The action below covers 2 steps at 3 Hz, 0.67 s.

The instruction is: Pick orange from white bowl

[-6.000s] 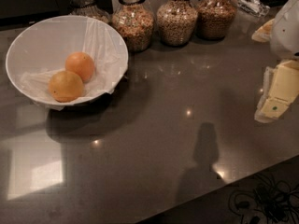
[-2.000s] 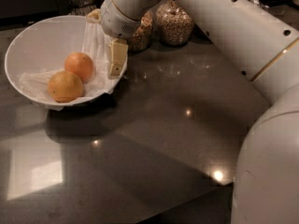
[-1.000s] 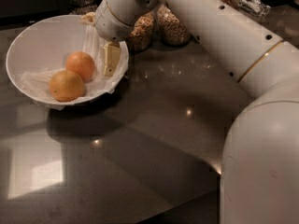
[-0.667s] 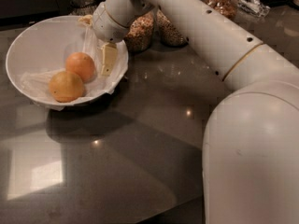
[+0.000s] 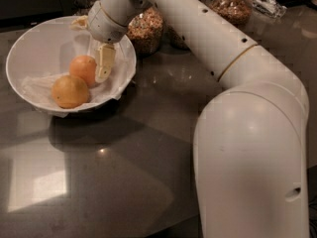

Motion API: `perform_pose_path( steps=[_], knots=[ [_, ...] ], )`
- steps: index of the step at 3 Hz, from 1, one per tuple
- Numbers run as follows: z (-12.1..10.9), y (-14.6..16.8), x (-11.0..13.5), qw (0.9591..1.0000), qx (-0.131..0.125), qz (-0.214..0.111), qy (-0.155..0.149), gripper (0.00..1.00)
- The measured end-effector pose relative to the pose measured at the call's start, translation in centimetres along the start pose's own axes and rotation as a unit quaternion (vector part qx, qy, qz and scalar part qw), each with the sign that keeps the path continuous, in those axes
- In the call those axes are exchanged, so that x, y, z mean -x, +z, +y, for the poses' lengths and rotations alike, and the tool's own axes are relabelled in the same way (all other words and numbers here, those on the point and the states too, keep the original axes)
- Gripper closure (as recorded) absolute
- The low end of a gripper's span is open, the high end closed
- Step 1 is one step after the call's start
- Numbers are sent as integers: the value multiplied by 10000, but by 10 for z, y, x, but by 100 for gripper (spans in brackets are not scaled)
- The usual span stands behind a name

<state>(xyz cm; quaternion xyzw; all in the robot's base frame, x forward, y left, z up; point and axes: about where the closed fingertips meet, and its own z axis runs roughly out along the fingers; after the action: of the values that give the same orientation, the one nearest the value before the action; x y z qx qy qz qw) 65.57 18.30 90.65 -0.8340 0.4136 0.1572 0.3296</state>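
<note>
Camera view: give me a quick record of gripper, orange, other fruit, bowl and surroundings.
gripper: down inside the white bowl, close beside the orange; contact unclear
orange: resting in the bowl, not lifted
paler fruit: in the bowl, nearer the camera than the orange
white bowl: on the dark countertop, crinkled white lining
jars: behind the bowl, partly hidden by the arm

My pincer (image 5: 102, 67) is hanging inside the white bowl (image 5: 43, 42), just right of the orange (image 5: 82, 69). The paler fruit (image 5: 70, 91) is crowding its front-left side. Jars (image 5: 145, 29) are standing behind the rim, and my arm (image 5: 208, 38) is blocking the right. The desk (image 5: 114, 182) in front is lying open.
</note>
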Motion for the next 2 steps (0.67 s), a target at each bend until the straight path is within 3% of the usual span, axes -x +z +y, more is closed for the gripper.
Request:
perform_pose_path(
  steps=[1,2],
  knots=[
    [1,2,15,9997,178,1,-157,7],
    [8,7,13,9993,349,11,-127,18]
  ],
)
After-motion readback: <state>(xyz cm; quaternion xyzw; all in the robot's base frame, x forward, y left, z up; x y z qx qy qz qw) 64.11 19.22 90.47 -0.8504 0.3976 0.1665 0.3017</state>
